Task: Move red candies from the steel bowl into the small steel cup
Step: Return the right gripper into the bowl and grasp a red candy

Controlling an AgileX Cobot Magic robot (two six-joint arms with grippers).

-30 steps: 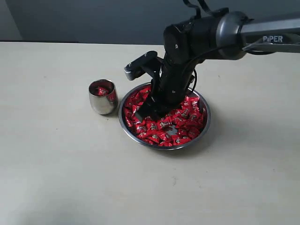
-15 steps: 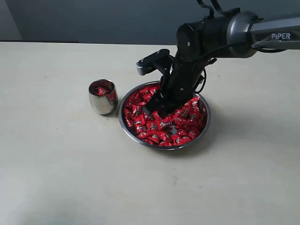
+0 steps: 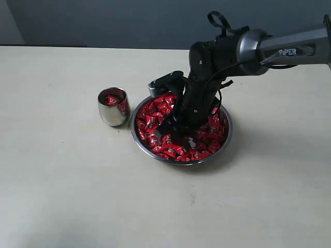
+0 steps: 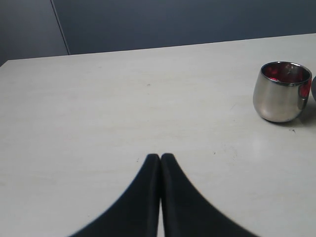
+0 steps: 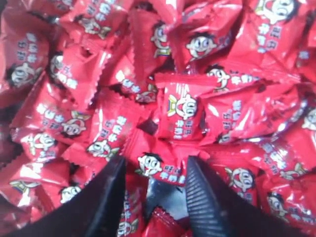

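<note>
The steel bowl [image 3: 226, 135] sits mid-table, heaped with red candies [image 3: 154, 109]. My right gripper [image 3: 174, 135] is pushed down into the pile. In the right wrist view this gripper [image 5: 155, 165] is open, its fingers [image 5: 205, 197] apart among the red candies [image 5: 180, 111], and one wrapper with a cartoon face lies between the tips. The small steel cup [image 3: 114, 107] stands just left of the bowl with red candy inside. The left wrist view shows that cup [image 4: 281, 92] ahead, with the left gripper [image 4: 160, 157] shut and empty over bare table.
A beige table [image 3: 62, 181] spreads around the bowl and cup. A dark wall [image 3: 103, 20] runs behind the far edge. The right arm [image 3: 269, 49] reaches in from the upper right over the bowl.
The right gripper shifted right and lifted a little, then came back left and sank deeper into the candies. Cup and bowl stayed put.
</note>
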